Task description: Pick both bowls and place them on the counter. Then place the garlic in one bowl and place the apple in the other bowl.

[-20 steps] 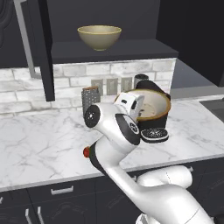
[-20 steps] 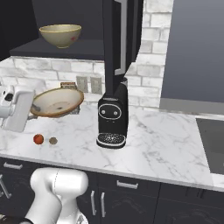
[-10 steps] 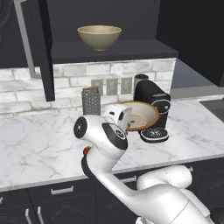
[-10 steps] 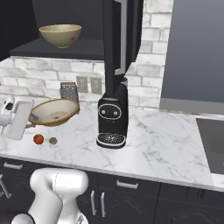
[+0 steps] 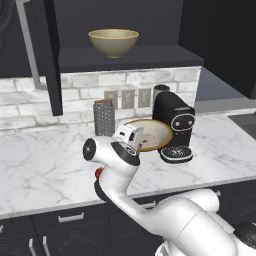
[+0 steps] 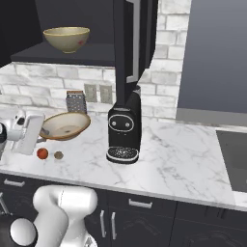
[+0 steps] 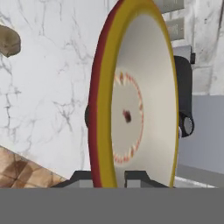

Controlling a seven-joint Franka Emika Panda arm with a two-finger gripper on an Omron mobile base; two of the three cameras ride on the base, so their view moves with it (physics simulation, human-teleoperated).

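Pincer [image 7: 109, 178]: I see its jaws clamped on the rim of the shallow bowl [image 6: 66, 125], held just above the counter [image 6: 193, 159] beside the coffee machine [image 6: 124, 130]. Deep bowl [image 6: 66, 38]: on the dark shelf [image 6: 91, 55]. Grater [image 6: 75, 102]: upright against the wall. Apple [image 6: 42, 153] and garlic [image 6: 58, 155]: side by side on the counter, below the held bowl.

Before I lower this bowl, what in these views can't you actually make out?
- Left base view: the apple is a red sliver behind the arm.
- Right base view: whether the shallow bowl touches the counter is unclear, and the gripper is partly cut off by the left edge.
- Hand view: the fingertips show on either side of the bowl rim; the garlic is cut by the edge.
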